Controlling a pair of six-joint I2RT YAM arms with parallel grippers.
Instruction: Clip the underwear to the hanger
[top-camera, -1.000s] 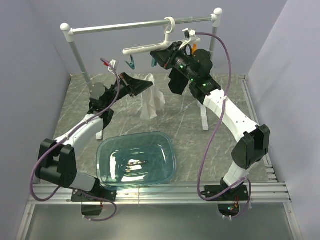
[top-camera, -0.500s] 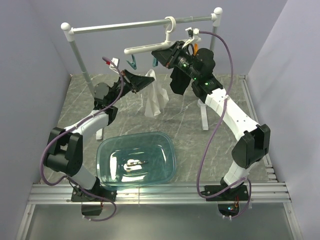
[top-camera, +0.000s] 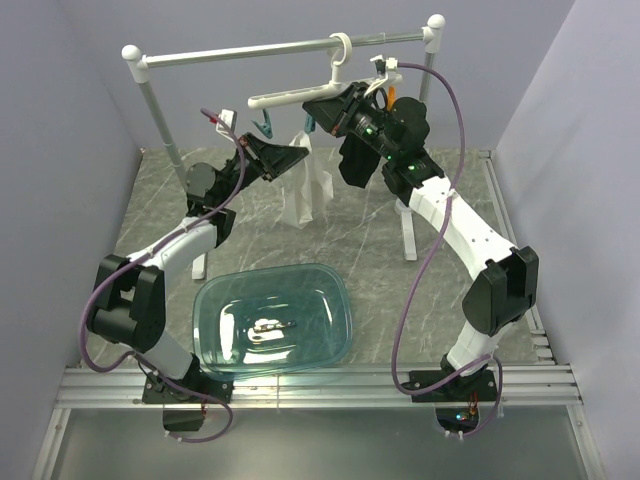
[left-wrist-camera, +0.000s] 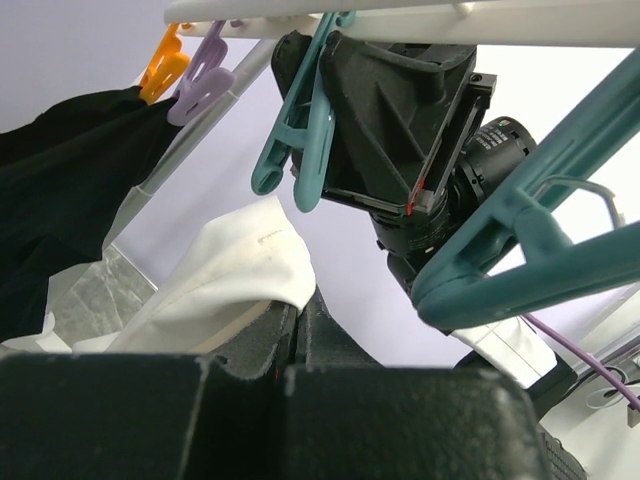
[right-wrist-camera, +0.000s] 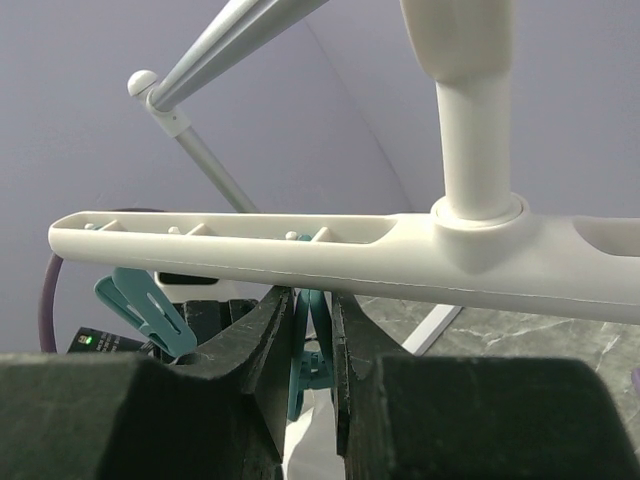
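White soft fabric underwear (left-wrist-camera: 240, 265) hangs pinched by its top edge in my left gripper (left-wrist-camera: 300, 325), just below the long white plastic hanger (right-wrist-camera: 250, 245). My right gripper (right-wrist-camera: 312, 300) clamps a small teal peg (right-wrist-camera: 303, 355) there. Next, I judge: feed the edge into its mouth.

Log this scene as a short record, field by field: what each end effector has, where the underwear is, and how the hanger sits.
Left end effector: shut on the underwear, held up just below the hanger
Right end effector: closed around a teal peg under the hanger bar
Hanger: hooked on the grey rail
Underwear: not yet clipped
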